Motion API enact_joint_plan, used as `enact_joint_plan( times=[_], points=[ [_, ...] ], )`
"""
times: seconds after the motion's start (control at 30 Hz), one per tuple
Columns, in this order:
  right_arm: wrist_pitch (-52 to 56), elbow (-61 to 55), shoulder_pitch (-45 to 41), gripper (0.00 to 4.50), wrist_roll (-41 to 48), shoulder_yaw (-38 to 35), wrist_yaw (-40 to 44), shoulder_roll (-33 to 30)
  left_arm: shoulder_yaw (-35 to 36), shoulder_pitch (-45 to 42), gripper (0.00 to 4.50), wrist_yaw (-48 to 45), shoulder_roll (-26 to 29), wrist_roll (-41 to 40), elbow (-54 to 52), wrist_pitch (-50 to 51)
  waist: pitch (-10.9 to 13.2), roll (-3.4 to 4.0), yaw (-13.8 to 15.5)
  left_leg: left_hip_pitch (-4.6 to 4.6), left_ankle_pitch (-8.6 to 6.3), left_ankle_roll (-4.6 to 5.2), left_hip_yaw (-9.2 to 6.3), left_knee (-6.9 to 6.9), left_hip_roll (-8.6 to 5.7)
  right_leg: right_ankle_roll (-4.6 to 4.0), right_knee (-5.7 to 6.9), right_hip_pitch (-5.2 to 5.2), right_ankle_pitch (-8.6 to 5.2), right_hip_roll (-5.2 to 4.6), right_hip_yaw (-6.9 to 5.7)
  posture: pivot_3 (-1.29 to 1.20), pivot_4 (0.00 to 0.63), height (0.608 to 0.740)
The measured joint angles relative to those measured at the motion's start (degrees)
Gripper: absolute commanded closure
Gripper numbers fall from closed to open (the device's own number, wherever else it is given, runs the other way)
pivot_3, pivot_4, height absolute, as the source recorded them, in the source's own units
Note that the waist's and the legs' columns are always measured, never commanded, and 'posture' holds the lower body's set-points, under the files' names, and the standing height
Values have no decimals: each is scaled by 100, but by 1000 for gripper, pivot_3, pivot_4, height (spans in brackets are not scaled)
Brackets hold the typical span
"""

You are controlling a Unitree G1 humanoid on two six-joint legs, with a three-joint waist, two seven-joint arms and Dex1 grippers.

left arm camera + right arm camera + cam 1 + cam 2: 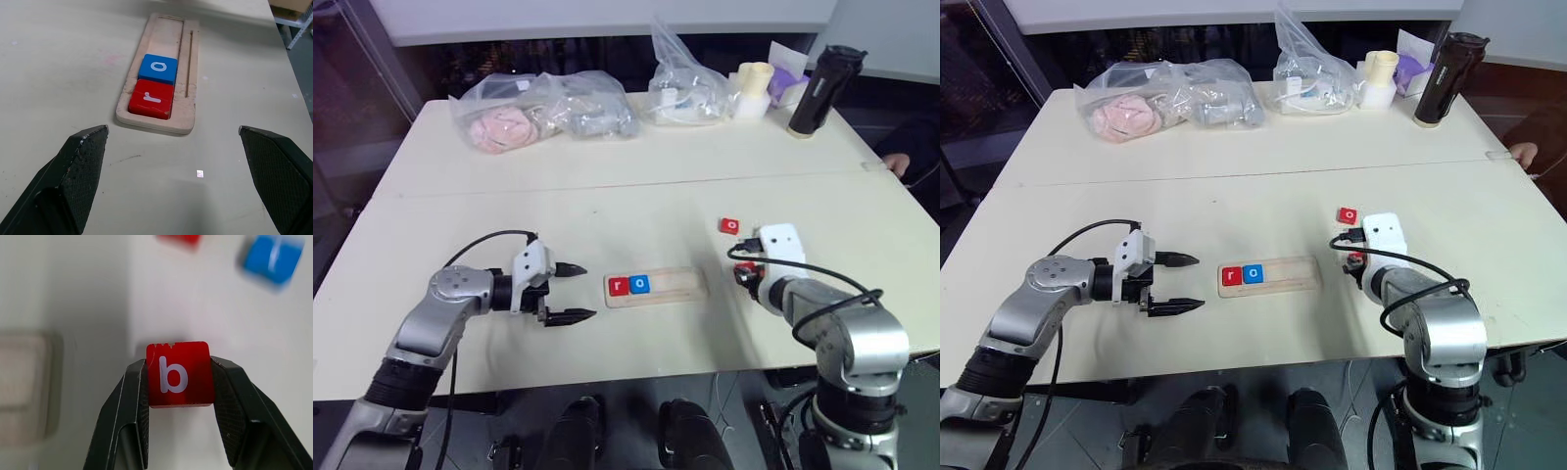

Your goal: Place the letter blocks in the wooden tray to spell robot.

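Note:
The wooden tray [680,285] lies mid-table with a red "r" block [618,286] and a blue "o" block [639,284] side by side at its left end. My left gripper [583,291] hovers open just left of the tray, pointing at it, with nothing between its fingers. On the right, my right gripper [178,364] is shut on a red "b" block [180,373], held a little above the table. A red "o" block [730,226] lies on the table beyond that hand. Near it is a blue block [273,258] whose letter is blurred.
Clear plastic bags [543,110] with soft items, a second bag [685,88], a pale cup [754,88] and a black bottle [818,90] line the far edge. A person's hand [896,163] rests at the right edge. A seam [607,184] crosses the table.

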Motion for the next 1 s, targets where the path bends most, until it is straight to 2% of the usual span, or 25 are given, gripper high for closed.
enact_joint_plan(
  times=[0.17, 0.3, 0.37, 0.4, 0.57, 0.67, 0.8, 0.87, 1.0],
  points=[
    [57, -161, 75, 3303, -101, -149, -169, 275, -2, -2, 0, -35, -2, 7, 64, -7, -1, 0, 4, 1, 0, 0, 0, 1, 0, 0, 0, 1, 0, 0, 0, 0, 150, 725],
    [58, -167, 81, 1414, -135, -146, -172, 234, -3, -33, 0, -48, -2, 10, 84, -6, -1, 0, 8, 1, 0, 0, 0, 1, 0, 0, -2, 1, 0, 0, 0, 0, 150, 725],
    [52, -166, 83, 246, -57, -130, -3, 18, -4, -65, 0, -52, -2, 10, 87, -7, 0, 0, 5, 0, 0, 0, 0, 0, -1, 0, -3, 2, 0, 0, -1, 0, 150, 725],
    [19, -152, 90, 56, 62, -63, 205, -275, -4, -75, 0, -53, -2, 10, 88, -9, 0, 1, 4, 0, 0, 0, 1, 0, -1, 0, -4, 2, 0, -1, -1, 0, 150, 725],
    [-931, 248, 131, 56, 616, 250, 1558, -1873, -6, -90, 0, -54, -7, 13, 103, -16, 2, -2, 5, 1, 0, 1, 3, 1, 0, 2, -14, 11, -1, -1, -7, 0, 150, 725],
    [-2381, 859, 252, 56, 822, 561, 2912, -3105, -8, -105, 0, -50, -15, 15, 109, -20, 4, -5, 6, 3, -1, 2, 3, 2, 1, 5, -24, 21, -3, -2, -16, 0, 150, 725],
    [-4273, 1671, 346, 56, 915, 706, 4352, -3713, -8, -114, 0, -46, -31, 14, 109, -20, 6, -8, 3, 4, -1, 3, 4, 3, 2, 6, -29, 26, -2, -3, -19, 0, 150, 725],
    [-5451, 2435, 300, 56, 809, 960, 5180, -3947, -7, -113, 0, -38, -35, 14, 113, -22, 6, -9, 5, 7, -2, 3, 4, 8, 2, 7, -31, 32, -2, -3, -23, 0, 150, 725],
    [-6997, 3830, 81, 56, 423, 1499, 6175, -4041, -1, -99, 0, -1, -35, 11, 105, -21, 7, -10, 8, 6, -2, 3, 3, 14, 2, 6, -32, 34, -1, -6, -21, 0, 150, 725]
  ],
)
